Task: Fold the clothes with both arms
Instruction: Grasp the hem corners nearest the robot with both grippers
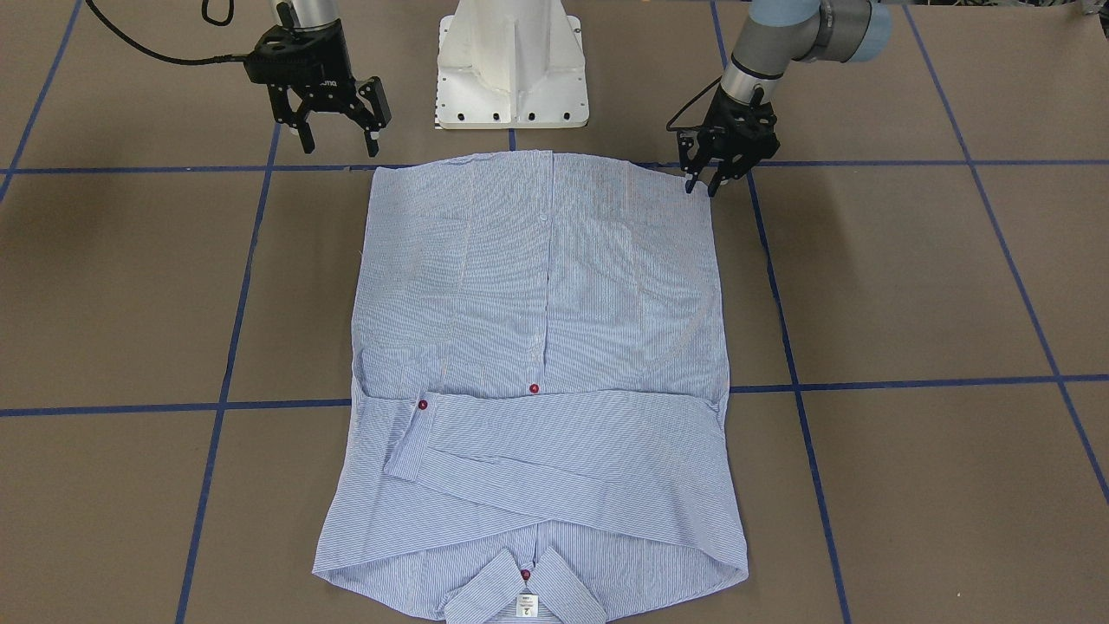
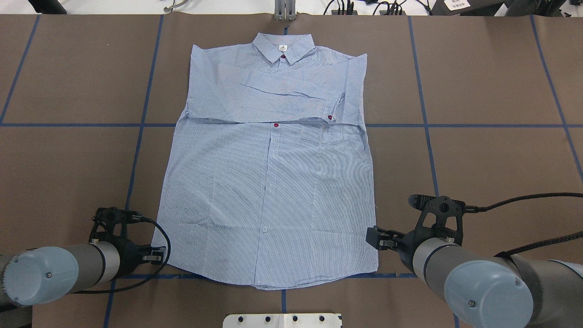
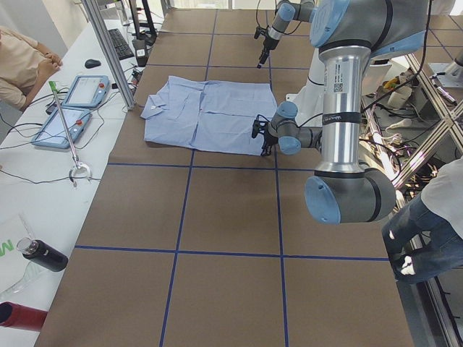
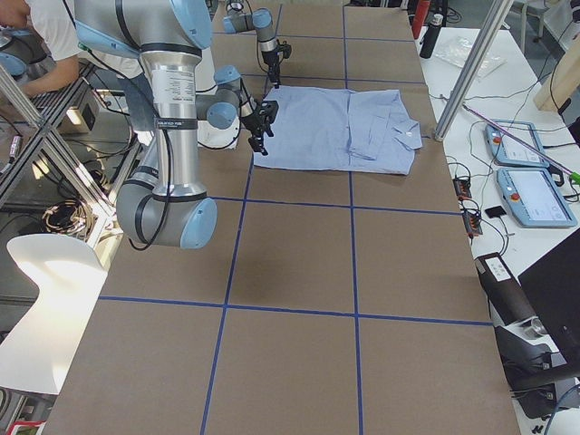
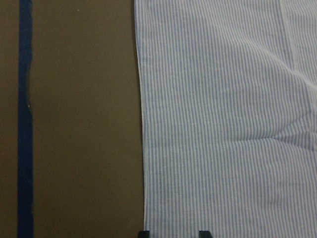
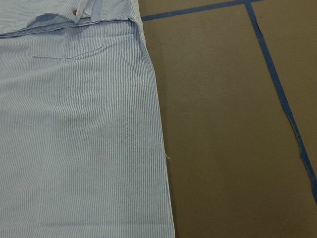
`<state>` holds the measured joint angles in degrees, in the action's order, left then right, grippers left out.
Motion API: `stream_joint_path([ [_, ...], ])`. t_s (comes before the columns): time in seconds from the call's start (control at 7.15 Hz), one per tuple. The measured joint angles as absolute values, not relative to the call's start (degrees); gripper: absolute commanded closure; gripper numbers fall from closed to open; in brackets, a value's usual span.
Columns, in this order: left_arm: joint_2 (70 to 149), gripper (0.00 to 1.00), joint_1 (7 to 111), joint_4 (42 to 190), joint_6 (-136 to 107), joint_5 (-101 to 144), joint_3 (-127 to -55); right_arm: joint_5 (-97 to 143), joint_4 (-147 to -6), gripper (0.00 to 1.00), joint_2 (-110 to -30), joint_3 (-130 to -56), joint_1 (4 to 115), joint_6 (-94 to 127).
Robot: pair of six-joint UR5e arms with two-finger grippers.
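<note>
Left gripper spread at shirt corner | right gripper spread beside hem

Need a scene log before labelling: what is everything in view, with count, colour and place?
shirt: one, light blue with white stripes, flat mid-table, sleeves folded across chest, collar away from robot
buttons: three red ones visible, on placket, cuff, collar
table: one, brown, blue tape grid
pedestal base: one, white, at the hem end
teach pendants: two, blue-grey, side bench
bottles: two, one dark, one red, side bench
people: two, partly seen, beside the rig
arms: two, silver-grey with light blue caps, either side of the hem
left gripper: black, open, at hem corner
right gripper: black, open, just off other hem corner
</note>
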<state>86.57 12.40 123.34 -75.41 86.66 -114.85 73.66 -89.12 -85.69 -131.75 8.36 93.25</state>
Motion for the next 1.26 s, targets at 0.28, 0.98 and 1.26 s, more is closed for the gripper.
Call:
stream_joint_path([
  [0.28, 86.6, 0.53, 12.4, 122.6, -75.4, 86.7, -114.9, 73.7, -89.1, 0.0, -85.7, -131.7, 8.2, 93.3],
  [0.98, 86.8, 1.0, 12.1, 122.3, -75.4, 86.6, -115.0, 73.7, -89.1, 0.0, -85.8, -131.6, 8.0, 93.4],
  [1.26, 86.9, 1.0, 12.0, 122.3, -75.8, 86.5, -115.0, 73.6, -89.1, 0.0, -86.0, -131.5, 7.7, 93.6],
])
